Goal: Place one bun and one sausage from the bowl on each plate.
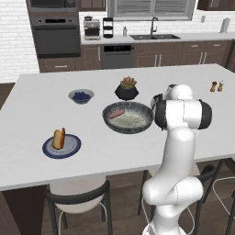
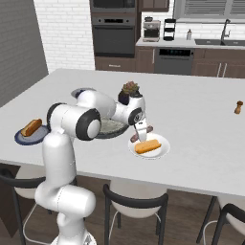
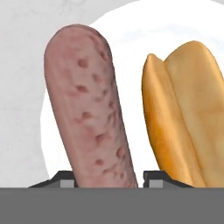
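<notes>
Sausage point(image 3: 89, 109) btwn gripper point(image 3: 107, 177) tips, beside bun point(image 3: 188, 113)

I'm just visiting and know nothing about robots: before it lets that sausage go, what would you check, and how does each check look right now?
1. Sausage sits between the gripper fingers: ok.
2. Sausage is over the white plate: mostly ok; its far end reaches past the rim.
3. Bun already on that plate, beside the sausage: ok.
4. Sausage touching the plate: cannot tell.
5. Dark blue plate has its bun: ok; sausage there: cannot tell.
6. One sausage lies in the bowl.
</notes>
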Robot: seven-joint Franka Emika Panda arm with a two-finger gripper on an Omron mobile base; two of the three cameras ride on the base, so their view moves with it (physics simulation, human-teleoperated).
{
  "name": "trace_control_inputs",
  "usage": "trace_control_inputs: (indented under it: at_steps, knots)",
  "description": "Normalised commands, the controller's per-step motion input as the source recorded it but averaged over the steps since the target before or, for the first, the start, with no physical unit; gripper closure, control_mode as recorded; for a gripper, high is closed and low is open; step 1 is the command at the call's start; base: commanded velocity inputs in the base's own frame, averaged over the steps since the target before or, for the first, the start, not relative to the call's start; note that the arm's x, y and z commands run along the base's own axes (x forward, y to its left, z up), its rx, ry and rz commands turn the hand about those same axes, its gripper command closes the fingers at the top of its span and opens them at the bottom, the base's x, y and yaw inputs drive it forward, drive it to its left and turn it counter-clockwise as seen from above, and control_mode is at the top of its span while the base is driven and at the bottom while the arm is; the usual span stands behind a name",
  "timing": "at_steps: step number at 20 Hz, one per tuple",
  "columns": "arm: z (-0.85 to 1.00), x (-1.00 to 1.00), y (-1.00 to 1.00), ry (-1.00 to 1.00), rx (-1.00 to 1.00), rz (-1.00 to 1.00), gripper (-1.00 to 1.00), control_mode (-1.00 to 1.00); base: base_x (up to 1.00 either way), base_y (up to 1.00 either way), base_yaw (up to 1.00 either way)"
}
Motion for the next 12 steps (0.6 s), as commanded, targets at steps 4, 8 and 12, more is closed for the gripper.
trace_control_inputs:
  at_steps: [4,8,12]
  knots:
    - [-0.18,-0.04,-0.22,0.00,0.07,0.00,1.00,-1.00,0.00,0.00,0.00]
    - [-0.36,0.00,-0.07,0.01,0.02,0.00,1.00,-1.00,0.00,0.00,0.00]
    - [-0.36,0.00,0.00,0.02,0.00,0.00,1.00,-1.00,0.00,0.00,0.00]
